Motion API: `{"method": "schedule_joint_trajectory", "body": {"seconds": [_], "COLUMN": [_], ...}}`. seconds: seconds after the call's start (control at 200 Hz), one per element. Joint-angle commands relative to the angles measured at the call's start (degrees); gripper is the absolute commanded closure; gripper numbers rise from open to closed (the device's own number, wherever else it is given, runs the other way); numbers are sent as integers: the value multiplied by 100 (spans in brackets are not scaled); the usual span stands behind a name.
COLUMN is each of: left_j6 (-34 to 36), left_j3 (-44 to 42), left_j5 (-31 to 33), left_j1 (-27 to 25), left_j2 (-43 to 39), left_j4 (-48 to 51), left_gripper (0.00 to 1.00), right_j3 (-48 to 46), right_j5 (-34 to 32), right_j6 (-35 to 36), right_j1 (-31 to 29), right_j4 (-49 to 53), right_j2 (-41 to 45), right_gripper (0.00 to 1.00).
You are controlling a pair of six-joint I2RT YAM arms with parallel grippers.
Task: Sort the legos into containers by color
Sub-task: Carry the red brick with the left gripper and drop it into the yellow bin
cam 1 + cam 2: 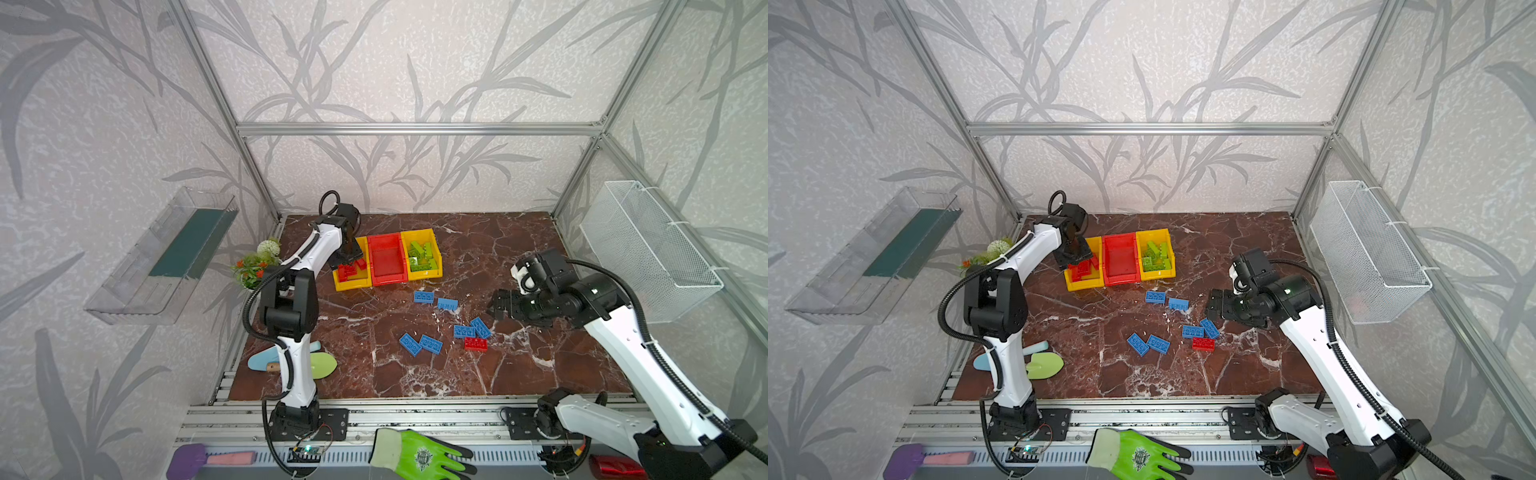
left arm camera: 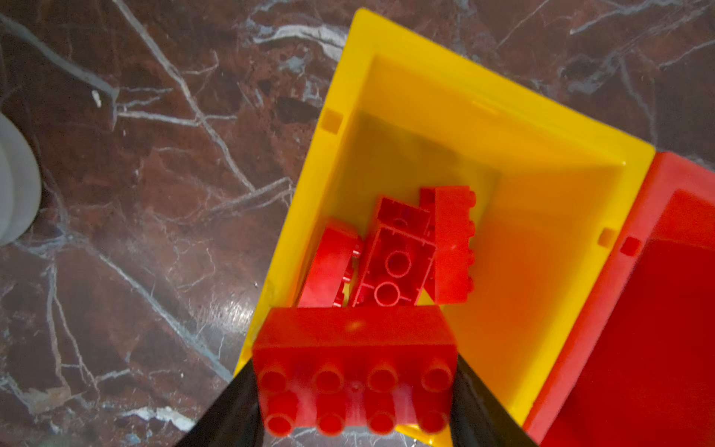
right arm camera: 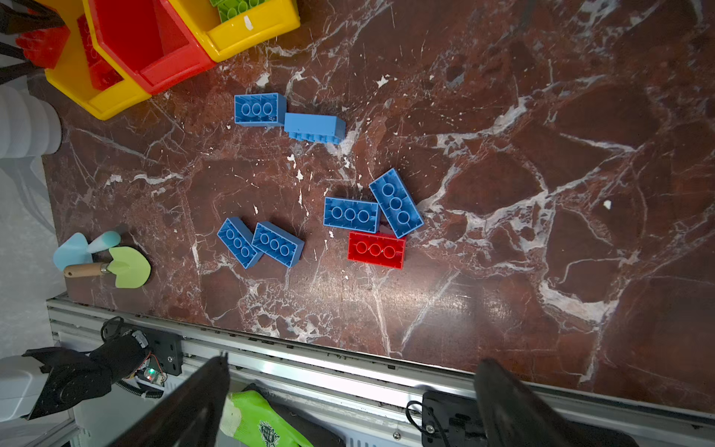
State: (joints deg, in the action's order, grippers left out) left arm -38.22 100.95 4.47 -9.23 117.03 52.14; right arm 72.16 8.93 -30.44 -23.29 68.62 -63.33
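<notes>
The left claw [image 2: 354, 367] is clenched on a red brick [image 2: 354, 348], with a black finger against each short end and the studs facing the wrist camera. It hangs over one corner of the left yellow bin [image 2: 499, 93], where other red bricks [image 2: 402, 255] lie heaped. The step in hand looks like the drop. In the wrist view the brick overlaps the rim, so I would carry it further over the hollow before letting go, low enough that it cannot bounce into the empty red bin [image 1: 388, 280] alongside. The far yellow bin [image 1: 424, 274] holds the green bricks [image 1: 419, 255].

The right claw [image 3: 354, 362] is spread wide and empty, hovering toward the right edge of the surface [image 1: 540, 353]. Near it six blue bricks [image 3: 350, 214] and one loose red brick [image 3: 376, 250] lie scattered around the middle — all yet to be sorted.

The surface is dark red marble with white veins, and the bins sit toward its back edge. Two toy shovels [image 1: 324, 365] lie by the left edge and a small plant [image 1: 257, 262] stands near the back-left corner. Leaf-patterned walls in an aluminium frame carry a clear tray [image 1: 166, 257] and a white wire basket [image 1: 656, 249]. A green glove [image 1: 415, 455] lies beyond the front edge.
</notes>
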Motion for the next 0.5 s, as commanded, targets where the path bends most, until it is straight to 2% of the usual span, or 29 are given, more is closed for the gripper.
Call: {"method": "schedule_joint_trajectory", "body": {"seconds": [0.0, 0.085, 0.135, 0.35, 0.495], "left_j6": [236, 205, 176, 35, -161], "left_j3": [296, 323, 313, -34, -468], "left_j5": [-268, -328, -367, -461, -506], "left_j1": [26, 26, 25, -15, -324], "left_j2": [77, 48, 3, -375, -975], "left_j4": [190, 157, 149, 135, 83], "left_gripper": [24, 19, 12, 12, 12], "right_j3": [225, 250, 242, 236, 144], "right_j5": [-184, -203, -194, -119, -222], "right_j6": [-94, -88, -78, 93, 137], "right_j1": [17, 16, 17, 17, 13], "right_j4": [-33, -33, -42, -29, 104], "right_j2": [-61, -107, -126, -177, -13], "right_gripper": [1, 1, 1, 1, 1]}}
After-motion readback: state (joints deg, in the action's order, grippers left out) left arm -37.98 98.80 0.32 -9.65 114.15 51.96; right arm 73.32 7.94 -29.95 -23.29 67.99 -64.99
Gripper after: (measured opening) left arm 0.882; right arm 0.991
